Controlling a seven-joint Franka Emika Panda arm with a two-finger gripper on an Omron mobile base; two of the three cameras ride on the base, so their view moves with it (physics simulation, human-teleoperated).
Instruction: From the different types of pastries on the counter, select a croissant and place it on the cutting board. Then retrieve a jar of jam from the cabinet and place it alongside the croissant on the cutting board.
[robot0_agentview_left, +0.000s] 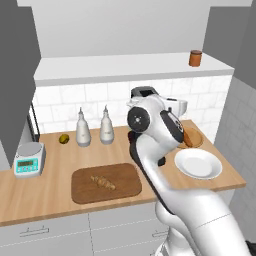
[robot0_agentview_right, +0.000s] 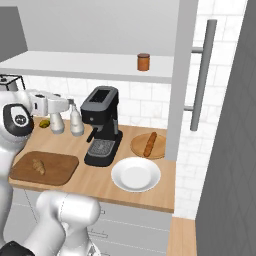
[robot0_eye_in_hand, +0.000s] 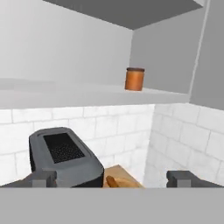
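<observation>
The croissant (robot0_agentview_left: 103, 182) lies on the dark cutting board (robot0_agentview_left: 82, 192), also seen from the right as croissant (robot0_agentview_right: 38, 166) on board (robot0_agentview_right: 60, 170). The jar of jam (robot0_agentview_left: 195, 58) (robot0_agentview_right: 143, 62) (robot0_eye_in_hand: 134, 79) stands on the open cabinet's white shelf, toward its right end. My gripper (robot0_eye_in_hand: 113, 179) (robot0_agentview_right: 70, 105) is open and holds nothing. It hovers above the counter (robot0_agentview_left: 55, 175), higher than the coffee machine's top, pointing forward and slightly down, well short of the jar. The stick pastry (robot0_agentview_left: 187, 138) (robot0_agentview_right: 149, 144) rests on a round wooden plate.
A black coffee machine (robot0_agentview_right: 102, 125) (robot0_eye_in_hand: 65, 159) stands under the shelf, ahead of my hand, lower and to the left. Two white bottles (robot0_agentview_left: 83, 129), a scale (robot0_agentview_left: 29, 158) and a white plate (robot0_agentview_left: 198, 164) sit on the counter. The grey cabinet door with its bar handle (robot0_agentview_right: 202, 65) hangs open on the right.
</observation>
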